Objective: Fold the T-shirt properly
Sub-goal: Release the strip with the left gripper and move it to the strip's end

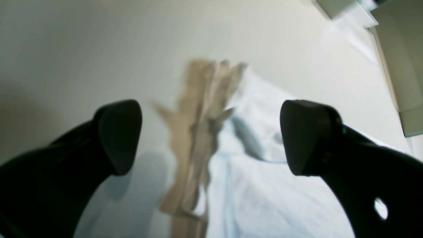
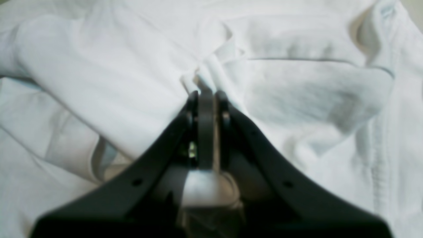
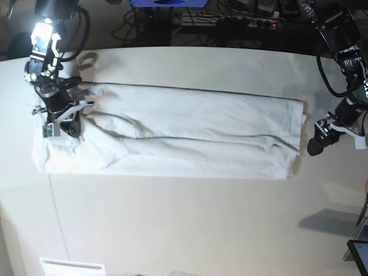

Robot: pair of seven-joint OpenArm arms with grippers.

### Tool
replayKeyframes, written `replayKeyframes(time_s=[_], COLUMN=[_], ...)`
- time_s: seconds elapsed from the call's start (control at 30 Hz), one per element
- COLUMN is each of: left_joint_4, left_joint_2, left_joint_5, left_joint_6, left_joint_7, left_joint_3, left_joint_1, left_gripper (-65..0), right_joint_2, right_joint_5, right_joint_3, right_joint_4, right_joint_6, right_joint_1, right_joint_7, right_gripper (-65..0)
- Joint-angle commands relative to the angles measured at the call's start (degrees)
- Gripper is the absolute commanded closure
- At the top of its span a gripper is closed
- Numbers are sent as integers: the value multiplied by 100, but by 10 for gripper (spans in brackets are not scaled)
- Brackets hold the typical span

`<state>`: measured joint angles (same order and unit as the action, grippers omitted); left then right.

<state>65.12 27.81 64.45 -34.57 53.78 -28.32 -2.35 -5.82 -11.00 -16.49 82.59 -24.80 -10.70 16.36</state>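
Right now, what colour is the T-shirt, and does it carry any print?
Plain white T-shirt, no print visible; the base view shows it best.

The black two-fingered left gripper [image 1: 211,137] hangs with its jaws spread wide and nothing between them. The black right gripper [image 2: 207,94] has its jaws pressed together, pinching a fold of the wrinkled white cotton T-shirt [image 2: 132,82].

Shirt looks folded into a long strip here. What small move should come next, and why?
Probably the left gripper moves in and grips the near end of the shirt, while the right gripper keeps its hold. Its jaws are pinched shut on a fold of the T-shirt, which already lies flat as a long band on the table. The left gripper is open and off the cloth, beside the other end.
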Motion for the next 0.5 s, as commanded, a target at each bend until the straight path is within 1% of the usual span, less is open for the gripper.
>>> replayKeyframes(time_s=[0.0,0.1,0.2,0.3,0.47], left_joint_4=[-29,-345,-460,-442,-460], left_joint_2=[115,89,-34,-263,-623], left_joint_5=[144,-23,-445,-875,-1420], left_joint_6=[-64,-64,-73,-82,-82], left_joint_7=[-116,-134,-134,-134,-134], left_joint_3=[-21,23,102,93,102], left_joint_1=[-156,-271,-446,-561,-736], left_gripper=[-650,-650,-650,-650,-650], right_joint_2=[-72,-90,-90,-90,-99], right_joint_5=[243,243,243,243,243], right_joint_3=[-43,-43,-43,-43,-43], right_joint_4=[-17,-17,-17,-17,-17], right_joint_6=[128,128,128,128,128], right_joint_1=[-69,-77,-77,-69,-42], right_joint_7=[417,417,417,417,417], right_gripper=[-22,-22,-22,-22,-22])
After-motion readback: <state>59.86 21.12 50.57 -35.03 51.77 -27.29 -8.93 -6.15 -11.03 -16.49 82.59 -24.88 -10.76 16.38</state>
